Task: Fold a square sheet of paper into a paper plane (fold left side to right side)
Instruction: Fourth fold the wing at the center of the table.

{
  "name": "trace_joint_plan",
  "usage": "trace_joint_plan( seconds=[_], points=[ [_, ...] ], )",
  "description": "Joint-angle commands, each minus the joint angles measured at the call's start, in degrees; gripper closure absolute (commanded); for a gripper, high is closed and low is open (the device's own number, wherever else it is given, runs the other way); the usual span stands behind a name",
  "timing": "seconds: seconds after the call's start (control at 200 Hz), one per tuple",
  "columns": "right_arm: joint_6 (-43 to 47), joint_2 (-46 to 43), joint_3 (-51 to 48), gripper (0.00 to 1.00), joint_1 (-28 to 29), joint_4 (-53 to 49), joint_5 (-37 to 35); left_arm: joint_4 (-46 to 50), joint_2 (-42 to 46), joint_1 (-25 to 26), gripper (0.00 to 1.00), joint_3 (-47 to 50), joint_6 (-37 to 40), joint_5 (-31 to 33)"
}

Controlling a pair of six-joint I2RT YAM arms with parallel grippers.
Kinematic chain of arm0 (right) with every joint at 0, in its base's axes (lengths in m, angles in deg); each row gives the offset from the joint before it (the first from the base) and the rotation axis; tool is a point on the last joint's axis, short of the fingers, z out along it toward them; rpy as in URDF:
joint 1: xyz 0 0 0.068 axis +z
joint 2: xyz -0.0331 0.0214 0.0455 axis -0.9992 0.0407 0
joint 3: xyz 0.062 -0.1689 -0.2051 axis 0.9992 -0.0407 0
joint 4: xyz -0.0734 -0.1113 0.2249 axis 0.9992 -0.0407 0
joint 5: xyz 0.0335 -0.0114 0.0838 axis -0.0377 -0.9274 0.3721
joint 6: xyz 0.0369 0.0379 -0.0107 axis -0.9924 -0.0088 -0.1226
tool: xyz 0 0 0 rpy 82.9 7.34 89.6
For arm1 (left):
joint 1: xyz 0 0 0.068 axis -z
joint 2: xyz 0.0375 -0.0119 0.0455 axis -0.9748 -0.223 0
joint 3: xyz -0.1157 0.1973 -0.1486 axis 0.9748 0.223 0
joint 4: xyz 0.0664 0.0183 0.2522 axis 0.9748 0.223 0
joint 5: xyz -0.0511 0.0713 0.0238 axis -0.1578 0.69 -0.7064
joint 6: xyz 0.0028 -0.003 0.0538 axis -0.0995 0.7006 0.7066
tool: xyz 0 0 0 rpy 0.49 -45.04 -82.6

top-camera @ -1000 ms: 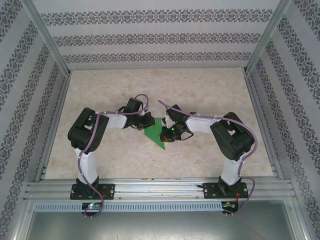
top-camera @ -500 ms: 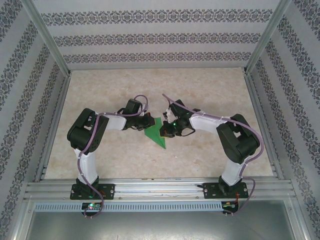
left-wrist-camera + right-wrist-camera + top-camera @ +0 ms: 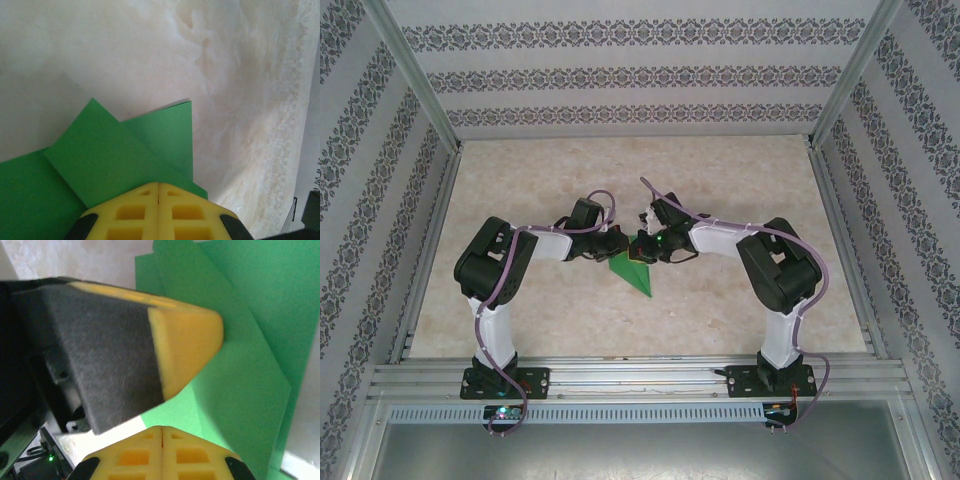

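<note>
We've slid the right pincer (image 3: 162,434) in beside the left pincer (image 3: 158,190) at the far end of the part-folded green paper (image 3: 635,271), mid-desk (image 3: 740,180). Both closed, only the left one's tips pressing down; we read this as crease-setting.

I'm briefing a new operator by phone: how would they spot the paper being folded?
Find the pale marbled table. At its middle the left gripper and right gripper meet over the square sheet of paper, partly folded to a point. Nothing else there is flat and bright green.
</note>
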Motion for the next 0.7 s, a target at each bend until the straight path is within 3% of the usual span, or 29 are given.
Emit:
trace_joint_plan(
  seconds=[0.0,0.695],
  points=[
    [-1.14,1.62,1.61,1.00,0.74,1.05,-1.16,3.50,-0.58,0.00,1.00,2.15,-0.19,2.70],
    [-2.81,3.37,-2.04,1.00,1.50,-3.43,-3.11,4.86,-0.81,-0.02,1.00,1.98,-0.03,3.90]
  ],
)
